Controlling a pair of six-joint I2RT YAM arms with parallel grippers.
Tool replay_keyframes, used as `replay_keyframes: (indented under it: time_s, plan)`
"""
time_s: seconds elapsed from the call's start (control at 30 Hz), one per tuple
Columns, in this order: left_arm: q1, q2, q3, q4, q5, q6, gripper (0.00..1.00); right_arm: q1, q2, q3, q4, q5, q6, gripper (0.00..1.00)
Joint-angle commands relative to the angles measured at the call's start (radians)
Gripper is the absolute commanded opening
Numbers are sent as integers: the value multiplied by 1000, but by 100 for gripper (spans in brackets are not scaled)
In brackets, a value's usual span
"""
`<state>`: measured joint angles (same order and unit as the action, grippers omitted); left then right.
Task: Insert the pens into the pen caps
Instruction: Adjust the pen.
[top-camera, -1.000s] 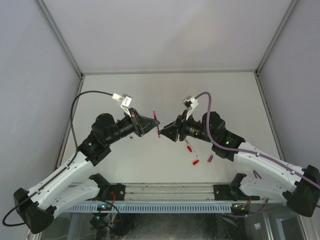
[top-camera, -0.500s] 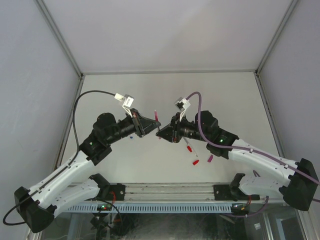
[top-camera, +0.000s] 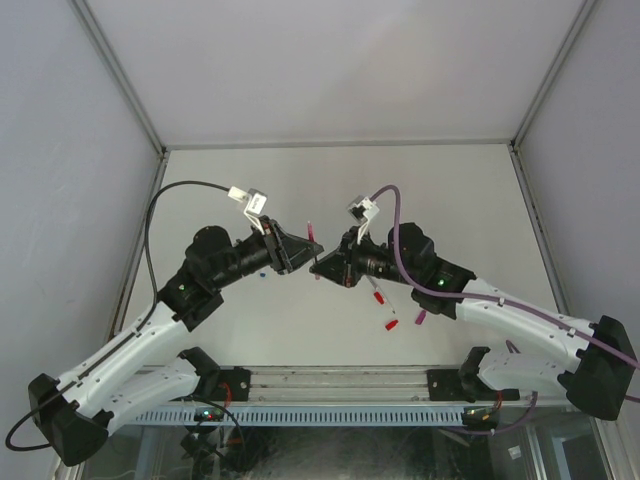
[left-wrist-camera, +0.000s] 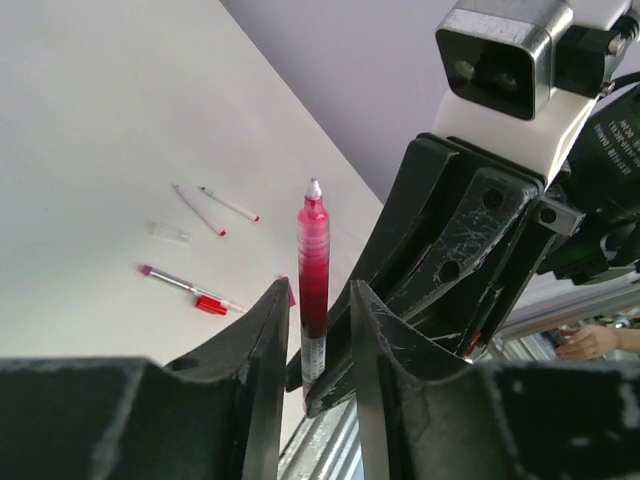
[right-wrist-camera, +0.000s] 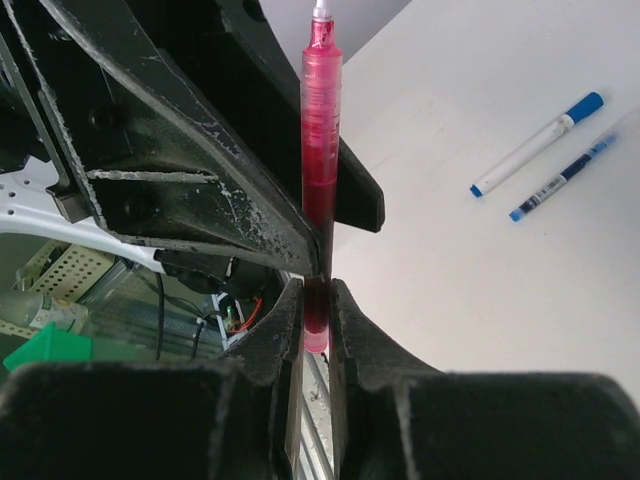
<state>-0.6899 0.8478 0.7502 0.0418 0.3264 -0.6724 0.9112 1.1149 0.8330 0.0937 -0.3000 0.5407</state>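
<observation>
Tight in the middle: the left tool (top-camera: 290, 252) and right tool (top-camera: 320, 267) stood nose to nose. The upright magenta pen (left-wrist-camera: 313, 262) filled less than half of the slot between the left tool's fingers (left-wrist-camera: 265, 350), leaving clear room either side. Loose pens (top-camera: 378, 292) and a magenta cap (top-camera: 420, 317) cluttered the desk (top-camera: 330, 180) under the right arm, and two blue pens (right-wrist-camera: 537, 145) lay near the left tool, while the desk's far half ran open to the back wall (top-camera: 330, 70), with a black cable (top-camera: 185, 183) and a purple cable (top-camera: 396, 220) arching above the arms.
</observation>
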Motion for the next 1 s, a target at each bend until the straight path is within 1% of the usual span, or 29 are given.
replay_keyframes:
  time_s: [0.0,0.07,0.17,0.4,0.57,0.67,0.8,0.83,0.97]
  plan:
    - [-2,-16,27,70,14,-29,38,11,-29,44,81,19,10,0]
    - [-2,-18,17,78,18,-34,40,11,-37,50,80,36,4,0]
    - [-2,-19,5,82,20,-37,41,9,-43,59,74,52,-12,0]
    - [-6,-12,-11,105,30,-48,37,8,-44,64,99,60,-11,0]
    - [-25,12,-9,114,33,-49,29,9,-48,63,109,79,-9,0]
    - [-33,18,-12,121,28,-48,16,9,-58,64,100,94,-11,0]
    - [-36,16,-9,112,20,-41,3,10,-65,63,89,112,-12,0]
    - [-37,14,-10,103,13,-39,1,10,-66,63,92,110,-12,0]
    - [-37,14,6,36,-32,-9,0,11,-63,63,90,112,-15,0]
